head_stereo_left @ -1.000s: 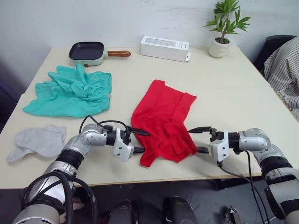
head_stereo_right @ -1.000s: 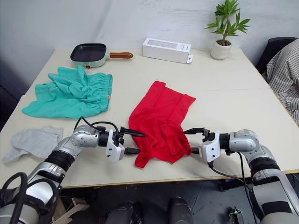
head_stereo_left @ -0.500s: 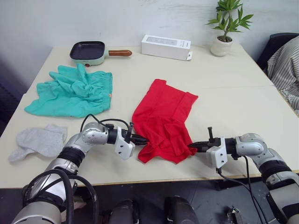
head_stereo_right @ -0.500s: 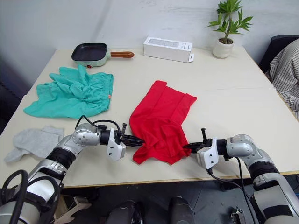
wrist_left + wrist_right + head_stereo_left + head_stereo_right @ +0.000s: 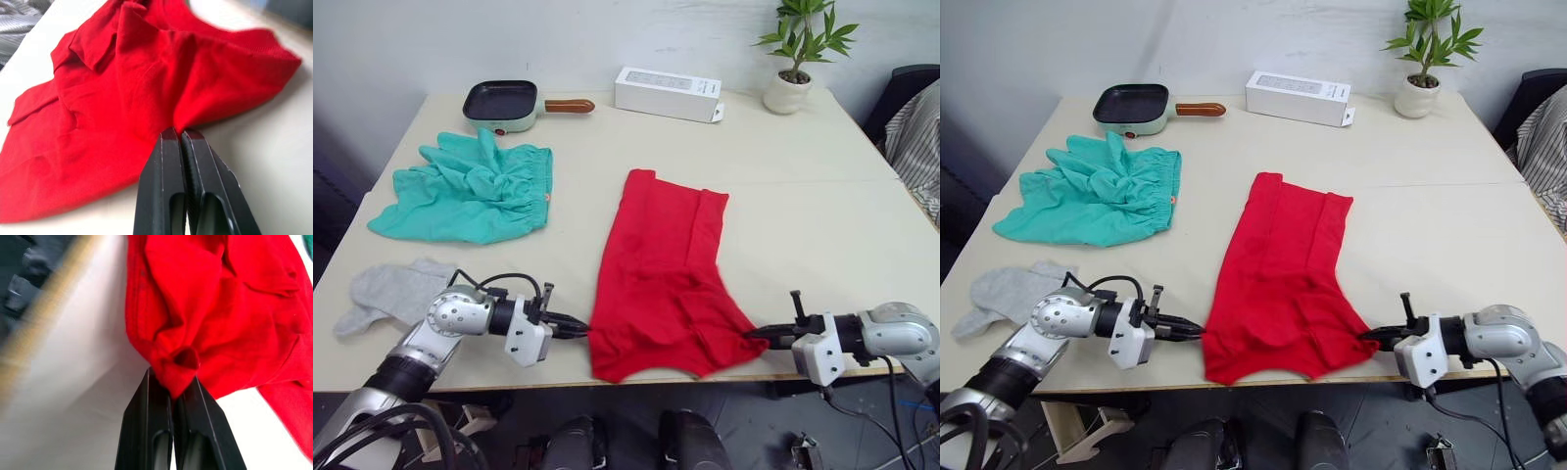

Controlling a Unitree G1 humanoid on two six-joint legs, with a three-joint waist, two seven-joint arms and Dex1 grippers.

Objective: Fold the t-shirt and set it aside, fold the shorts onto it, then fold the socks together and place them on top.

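The t-shirt lay only partly folded and rumpled near the front edge of the tabletop, so the task looked barely begun. The left gripper had its jaws pinched on the shirt's near left corner, the right gripper on its near right corner, both holding it spread between them. The shorts lay crumpled, well apart to the left, and the socks lay loose at the left front; neither was folded. Farther back stood a small pan, a white box and a potted plant against a pale wall.
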